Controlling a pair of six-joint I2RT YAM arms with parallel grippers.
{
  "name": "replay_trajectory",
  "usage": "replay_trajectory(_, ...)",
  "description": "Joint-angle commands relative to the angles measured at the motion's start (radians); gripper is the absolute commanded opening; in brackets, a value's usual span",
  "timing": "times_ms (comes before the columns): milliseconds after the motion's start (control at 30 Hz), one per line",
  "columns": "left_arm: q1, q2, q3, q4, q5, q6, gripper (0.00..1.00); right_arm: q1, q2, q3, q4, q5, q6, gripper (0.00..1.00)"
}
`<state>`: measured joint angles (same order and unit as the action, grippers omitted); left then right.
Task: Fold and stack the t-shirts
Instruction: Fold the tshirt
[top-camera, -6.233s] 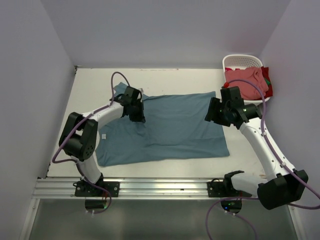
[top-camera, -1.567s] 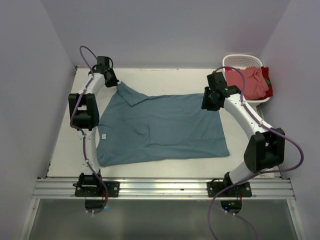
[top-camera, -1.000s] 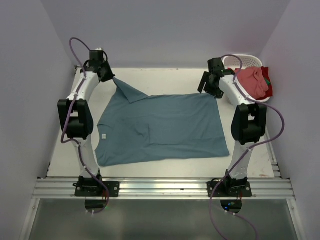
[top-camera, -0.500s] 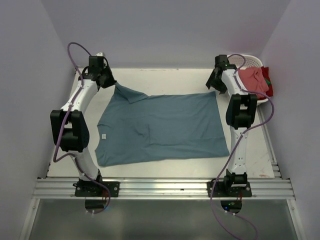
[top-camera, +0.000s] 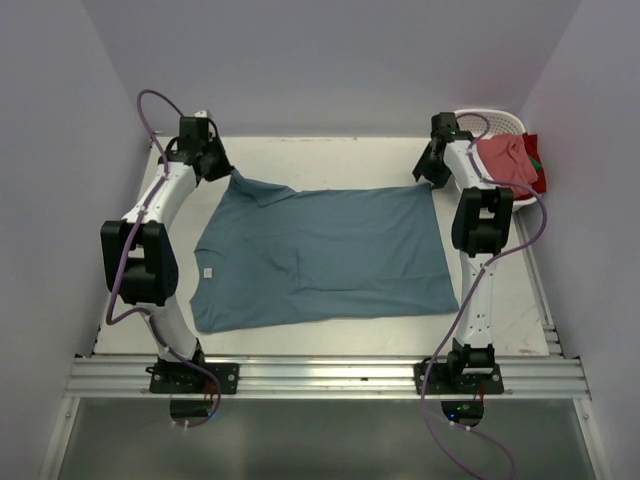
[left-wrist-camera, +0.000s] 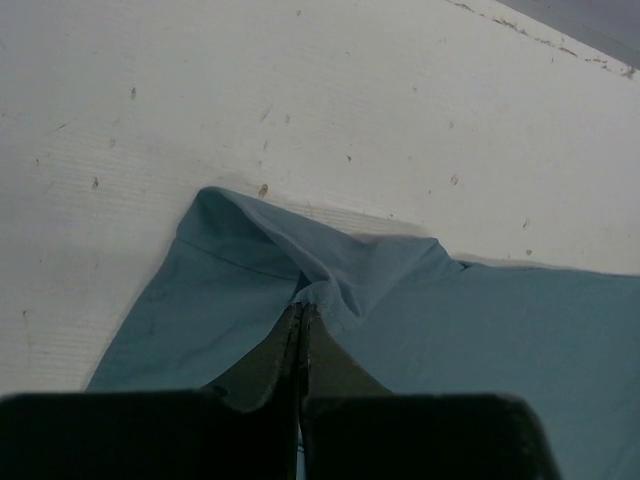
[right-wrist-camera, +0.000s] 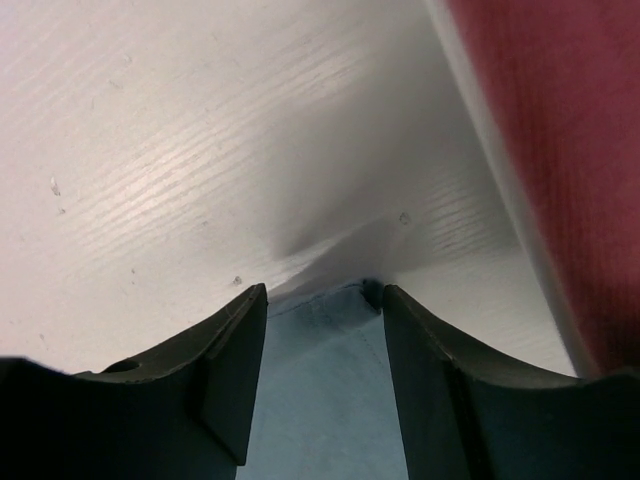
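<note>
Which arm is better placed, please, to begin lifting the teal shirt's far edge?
Left, I'd say. The left gripper is shut on a bunched fold of the teal shirt at its far left corner. The right gripper has its jaws apart around the far right corner, not yet pinching.

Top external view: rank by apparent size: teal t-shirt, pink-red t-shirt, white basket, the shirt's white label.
1. teal t-shirt, by far the largest
2-3. white basket and pink-red t-shirt: unsure, since the shirt covers most of the basket
4. white label, a tiny patch
</note>
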<state>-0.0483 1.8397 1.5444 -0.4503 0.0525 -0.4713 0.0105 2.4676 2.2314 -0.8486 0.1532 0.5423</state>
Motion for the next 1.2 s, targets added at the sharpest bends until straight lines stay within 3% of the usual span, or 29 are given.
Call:
replay_trajectory(0,-0.001,-0.074,-0.009,0.024,-0.002,-0.006,0.0,-0.006,0.002,-0.029,0.016,-0.03,0.015,0.52)
replay_trajectory(100,-0.001,-0.089,-0.01,0.018,-0.005,-0.001,0.0,-0.007,-0.001,-0.059,0.029,-0.033,0.018,0.38)
replay_trajectory(133,0.001,-0.092,-0.012,0.016,-0.008,0.0,0.0,-0.007,-0.001,-0.067,0.029,-0.035,0.019,0.24)
replay_trajectory(233,0.001,-0.109,-0.018,0.016,-0.009,0.002,0.0,-0.006,-0.002,-0.07,0.031,-0.032,0.018,0.03)
replay_trajectory(567,0.011,-0.143,-0.004,-0.002,-0.025,0.02,0.0,-0.006,-0.116,-0.141,0.081,0.016,-0.019,0.0)
replay_trajectory(833,0.015,-0.177,-0.015,-0.011,-0.026,0.025,0.0,-0.007,-0.174,-0.193,0.112,0.037,-0.045,0.03)
replay_trajectory(867,0.015,-0.178,-0.015,-0.014,-0.026,0.026,0.0,-0.006,-0.17,-0.194,0.112,0.036,-0.047,0.08)
replay_trajectory(933,0.015,-0.181,-0.017,-0.014,-0.025,0.028,0.0,-0.006,-0.162,-0.182,0.106,0.034,-0.05,0.37)
replay_trajectory(1067,0.015,-0.185,-0.021,-0.014,-0.017,0.025,0.0,-0.006,-0.121,-0.133,0.074,0.032,-0.047,0.53)
replay_trajectory(1167,0.016,-0.185,-0.023,-0.014,-0.013,0.023,0.0,-0.006,-0.092,-0.099,0.06,0.04,-0.042,0.53)
